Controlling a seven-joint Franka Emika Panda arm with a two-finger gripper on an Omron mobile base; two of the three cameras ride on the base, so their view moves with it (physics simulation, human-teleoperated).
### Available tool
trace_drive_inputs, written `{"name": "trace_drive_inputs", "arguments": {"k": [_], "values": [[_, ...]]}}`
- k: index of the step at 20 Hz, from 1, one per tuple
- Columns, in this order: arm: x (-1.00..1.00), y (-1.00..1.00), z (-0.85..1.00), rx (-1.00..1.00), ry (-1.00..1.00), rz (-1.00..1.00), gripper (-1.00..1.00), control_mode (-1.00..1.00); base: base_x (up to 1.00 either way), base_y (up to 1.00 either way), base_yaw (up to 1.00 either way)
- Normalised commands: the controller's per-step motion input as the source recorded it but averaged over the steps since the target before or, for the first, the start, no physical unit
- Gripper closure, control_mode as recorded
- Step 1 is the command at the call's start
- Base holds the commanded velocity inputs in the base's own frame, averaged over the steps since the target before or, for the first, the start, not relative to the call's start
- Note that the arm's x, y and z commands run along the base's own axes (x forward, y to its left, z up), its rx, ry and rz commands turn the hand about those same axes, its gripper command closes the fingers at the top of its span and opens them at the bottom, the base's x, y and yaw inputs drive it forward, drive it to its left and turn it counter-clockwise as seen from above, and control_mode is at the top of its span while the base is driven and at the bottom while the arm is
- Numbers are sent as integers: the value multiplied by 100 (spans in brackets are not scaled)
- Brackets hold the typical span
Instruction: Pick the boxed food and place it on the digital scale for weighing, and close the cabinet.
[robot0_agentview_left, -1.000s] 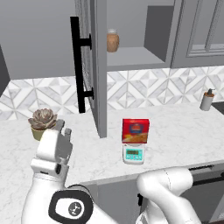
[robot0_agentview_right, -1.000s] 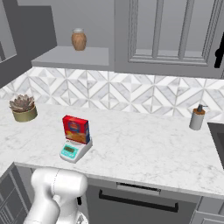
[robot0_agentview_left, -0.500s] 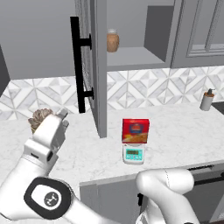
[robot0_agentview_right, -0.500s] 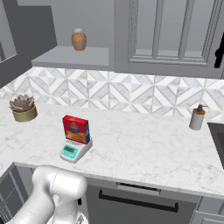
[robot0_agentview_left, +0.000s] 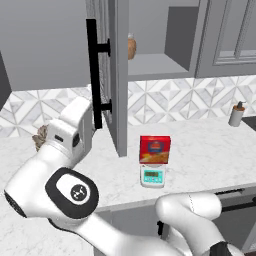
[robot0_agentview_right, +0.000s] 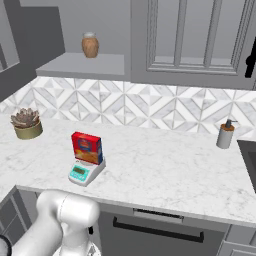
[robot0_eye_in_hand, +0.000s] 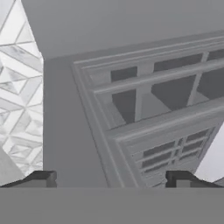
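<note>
The boxed food (robot0_agentview_left: 154, 150) stands upright on the digital scale (robot0_agentview_left: 152, 175), on the white marble tabletop (robot0_agentview_left: 210, 150), to the right of the open cabinet door's lower edge. From the right base view the red box (robot0_agentview_right: 87, 148) sits on the rear part of the scale (robot0_agentview_right: 86, 171), with the teal display showing in front of it.

The cabinet (robot0_agentview_left: 150, 37) is open — its glass-paned door (robot0_agentview_left: 107, 75) swings out toward the camera, edge-on in the left base view, with the long black bar handle (robot0_agentview_left: 93, 75) on its left face. Inside, on the shelf (robot0_agentview_left: 155, 65), a brown jar (robot0_agentview_left: 131, 46) with a pale lid stands near the door's hinge side; the right base view shows the same jar (robot0_agentview_right: 90, 45) on the shelf.

The arm's white hand (robot0_agentview_left: 75, 127) is raised beside the lower end of the black handle, to the left of the door. The pincer (robot0_eye_in_hand: 111, 179) faces the door's outer side: the hand view looks across the grey frame and the glass panes, with the patterned backsplash (robot0_eye_in_hand: 19, 109) at one side. Its two dark fingertips (robot0_eye_in_hand: 41, 178) stand wide apart with nothing between them.

A potted succulent (robot0_agentview_right: 26, 122) sits at the tabletop's left end, partly hidden behind the arm in the left base view. A soap dispenser (robot0_agentview_right: 225, 135) stands at the right, near the wall.
</note>
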Motion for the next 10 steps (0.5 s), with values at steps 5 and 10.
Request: {"name": "trace_drive_inputs", "arguments": {"k": [5,10], "values": [[-14,-98,21,0,9,2,-100,-100,0,0,0],[-30,-100,52,5,-9,2,-100,-100,0,0,0]]}}
